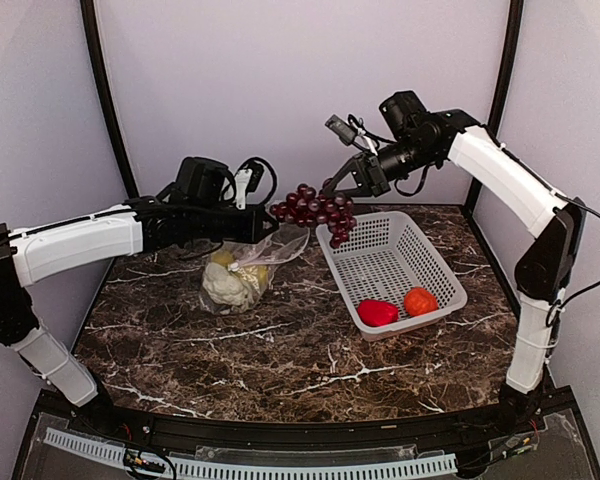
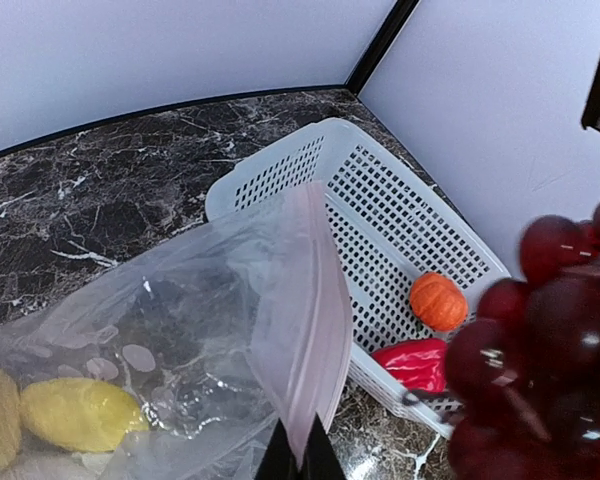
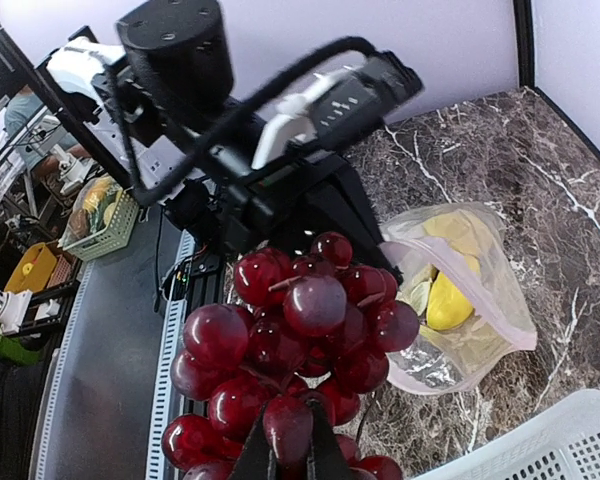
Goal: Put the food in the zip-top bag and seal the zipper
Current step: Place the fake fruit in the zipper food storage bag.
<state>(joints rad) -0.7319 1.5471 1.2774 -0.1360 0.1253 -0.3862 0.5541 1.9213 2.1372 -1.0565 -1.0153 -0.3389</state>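
The clear zip-top bag [image 1: 248, 268] stands on the table holding the white cauliflower [image 1: 225, 287] and yellow pieces [image 2: 75, 412]. My left gripper [image 2: 300, 455] is shut on the bag's pinkish zipper [image 2: 312, 330] edge and lifts the mouth open. My right gripper [image 3: 290, 452] is shut on the dark purple grape bunch [image 3: 300, 330], which hangs in the air just right of the bag's mouth, above the basket's back-left corner. The red pepper [image 1: 377, 313] and the orange-red tomato [image 1: 419, 301] lie in the basket.
The white perforated basket [image 1: 385, 262] sits right of the bag, close to the right wall. Dark marble table [image 1: 280, 360] spreads in front of both. Black frame posts stand at the back corners.
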